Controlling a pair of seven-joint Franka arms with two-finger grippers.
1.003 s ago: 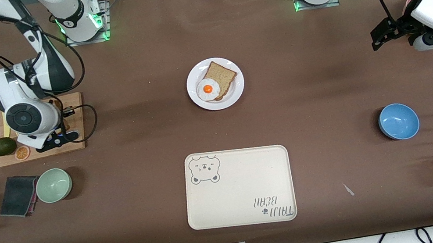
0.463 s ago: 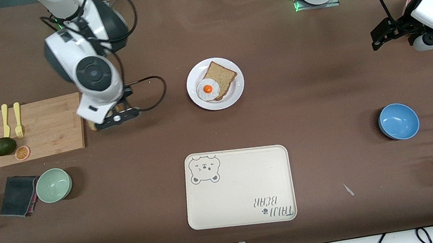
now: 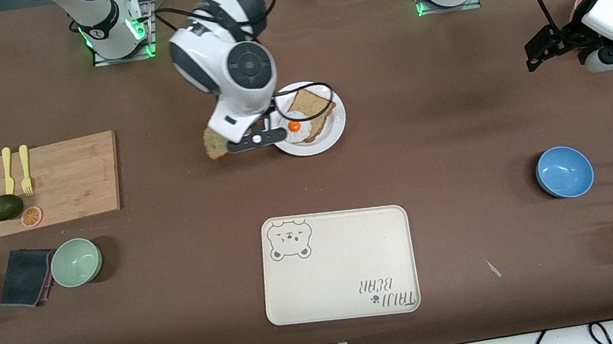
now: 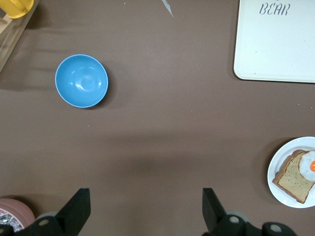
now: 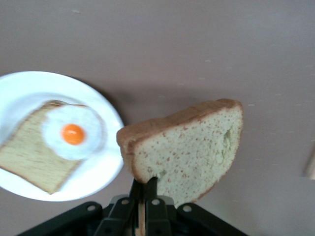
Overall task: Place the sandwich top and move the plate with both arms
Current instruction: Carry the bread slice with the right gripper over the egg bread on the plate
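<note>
Carrying: you've got the sandwich top (image 5: 189, 147) pinched at one edge in the right gripper (image 5: 145, 189), up in the air over bare table just beside the plate (image 3: 336, 126), toward the right arm's end.
Tray (image 3: 335, 264): cream, bear drawing, nearer the front cam than the plate, well apart from it, nothing on it.
Board (image 3: 71, 175): wooden, toward the right arm's end; yellow knife + fork (image 3: 25, 168) on it, no bread on it.
Plate: white, mid-table; darker tan slice (image 3: 315, 108) on it w/ fried egg (image 3: 294, 126) on top, egg sitting toward one side of the slice.
Sandwich top: held tilted, crumb face to the wrist cam, crust up; fingers (image 5: 150, 189) clamped on the lower crust only.
Left gripper (image 4: 142, 211): waits, fingers spread, holding nothing, over bare table at the left arm's end.
Blue bowl (image 3: 564, 171): near the left arm's end, well apart from the plate.
Risk 1: thin edge grip, so the slice could swing or slip out if you move fast.
Risk 2: slice is tilted; release w/o laying it flat and it prob. lands tilted or off the egg.
Risk 3: coming in low could clip the plate rim and shove it, or smear the yolk.
Risk 4: plate move needs both arms; left arm is well apart from the plate, so mind a clash w/ the right arm's cable as it comes in.
</note>
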